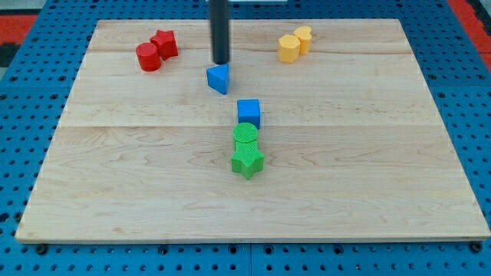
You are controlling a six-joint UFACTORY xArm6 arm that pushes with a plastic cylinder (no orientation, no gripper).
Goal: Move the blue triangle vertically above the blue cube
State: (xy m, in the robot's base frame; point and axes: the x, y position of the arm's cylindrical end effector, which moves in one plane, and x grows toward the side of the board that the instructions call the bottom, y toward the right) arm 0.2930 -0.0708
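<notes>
Wooden desk [368, 192] seen from its near edge, resting on a blue perforated base [23, 123]. There is no pincer on this arm, so no apart-or-together state applies; the arm ends in a straight dark rod, and my tip [221, 63] stands on the desk near the far edge, slightly left of the midline.

Blue triangle [219, 78]: just in front of my tip, on its near side; whether the two touch cannot be told. It lies in the far half of the desk, closer to the far edge than the blue cube and a little toward the left edge from it.

Blue cube [248, 113]: near the centre of the desk, close to the blue triangle but apart from it.

Green cylinder [245, 137]: directly on the near side of the blue cube, touching or nearly so. Green star-shaped block [247, 162]: against the cylinder's near side; the three form a short column.

Red cylinder [149, 57] and a red star-shaped block [164, 43]: together toward the far-left corner.

Two yellow blocks [288, 48] [304, 37]: together near the far edge, right of the midline.
</notes>
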